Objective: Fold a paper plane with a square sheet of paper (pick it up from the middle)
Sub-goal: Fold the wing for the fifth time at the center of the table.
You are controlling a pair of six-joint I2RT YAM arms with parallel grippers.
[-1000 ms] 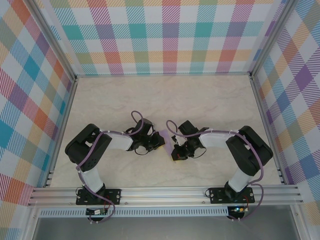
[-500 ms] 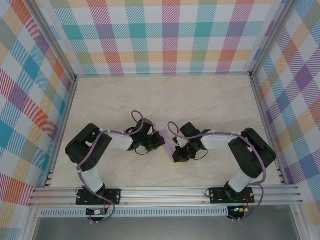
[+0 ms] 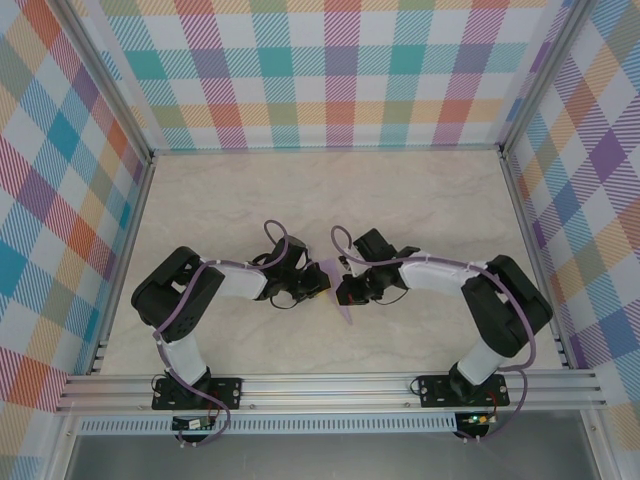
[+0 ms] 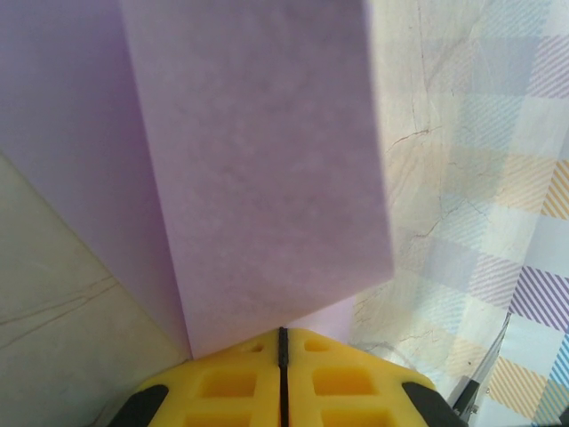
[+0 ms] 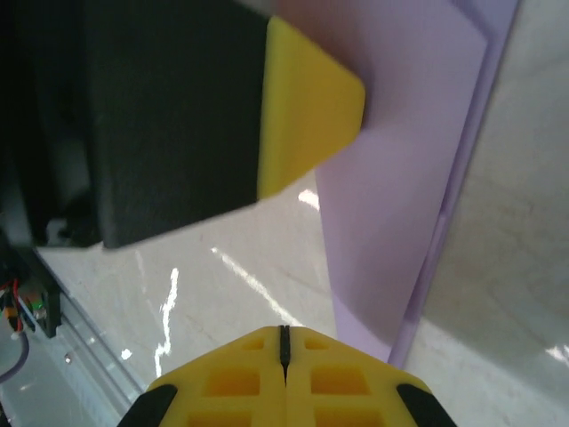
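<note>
left wrist | left fingers (image 4: 233, 388) clamped on creased matte lavender paper (image 4: 267, 178) | right fingers (image 5: 238, 388) together at its edge

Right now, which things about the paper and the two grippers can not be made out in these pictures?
Top view: the paper is too small to count its folds; the left gripper and right gripper cover most of it.
Left wrist view: the top and left edges cut off the paper, so its whole shape is hidden.
Right wrist view: whether the shut right gripper pinches the paper's edge; its own tips hide the contact.
</note>
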